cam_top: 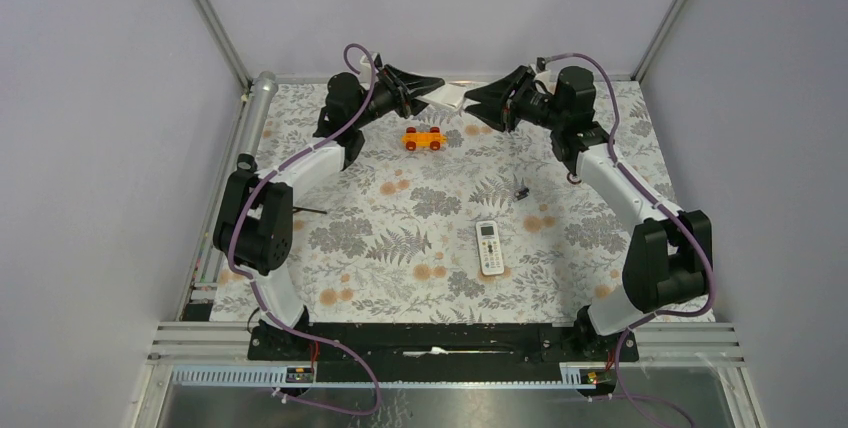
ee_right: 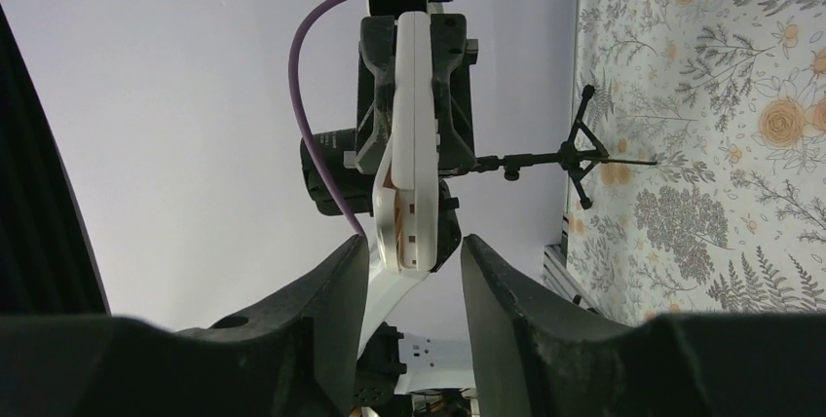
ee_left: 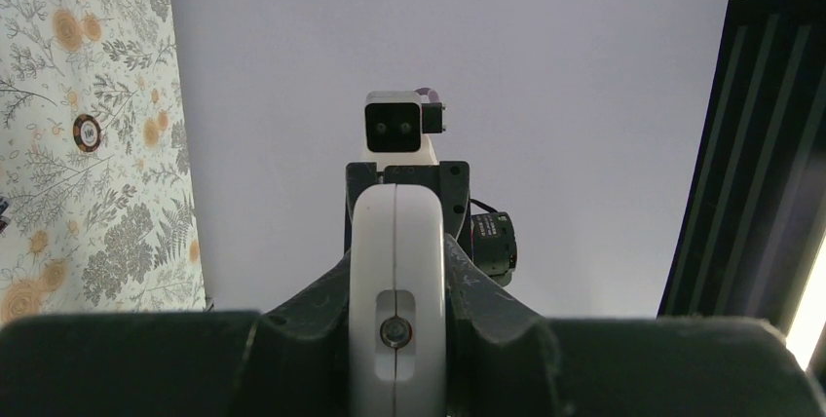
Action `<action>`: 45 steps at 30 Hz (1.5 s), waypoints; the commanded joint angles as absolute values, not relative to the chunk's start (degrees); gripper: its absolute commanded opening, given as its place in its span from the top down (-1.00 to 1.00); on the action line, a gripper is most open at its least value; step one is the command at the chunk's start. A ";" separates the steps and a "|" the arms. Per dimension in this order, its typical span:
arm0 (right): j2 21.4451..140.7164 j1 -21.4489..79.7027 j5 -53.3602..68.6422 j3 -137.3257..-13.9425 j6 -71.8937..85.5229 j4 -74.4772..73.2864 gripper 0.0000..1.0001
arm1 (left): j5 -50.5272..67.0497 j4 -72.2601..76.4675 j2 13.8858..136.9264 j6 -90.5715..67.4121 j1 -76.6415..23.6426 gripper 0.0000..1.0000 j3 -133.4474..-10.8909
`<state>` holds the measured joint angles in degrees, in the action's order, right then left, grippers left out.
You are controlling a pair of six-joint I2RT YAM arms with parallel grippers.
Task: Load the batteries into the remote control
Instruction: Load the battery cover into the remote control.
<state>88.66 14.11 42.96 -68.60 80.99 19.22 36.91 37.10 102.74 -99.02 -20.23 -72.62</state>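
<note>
Start at the left gripper (cam_top: pixel 432 88): shut hard on the narrow white edges of the remote control (cam_top: pixel 452 96), holding it aloft over the far end of the table, just above an orange toy (cam_top: pixel 423 138) on the floral cloth. Follow the handset rightward to the right gripper (cam_top: pixel 478 98): spread apart, straddling the other end without pinching it, with a gap showing on at least one side in the right wrist view. Looks like a bracing or handover step, judged from that pose. To do it well, hold the left clamp level and unmoving, centre the right fingers on the slim edges before closing, close softly to avoid twisting the casing, and leave the back face uncovered for the cells. Note a brownish recess near the right-hand end, possibly the open bay, though too small to be sure. Cannot find the batteries in any view. Further right, leave alone the white remote with a pale screen (cam_top: pixel 489 247) and the tiny black piece (cam_top: pixel 521 192), both well apart from the work.
</note>
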 commanded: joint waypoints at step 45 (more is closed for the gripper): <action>91.39 16.74 42.45 -70.46 74.24 20.18 0.54 | 37.78 43.23 99.53 -100.57 -20.88 1.00 -74.88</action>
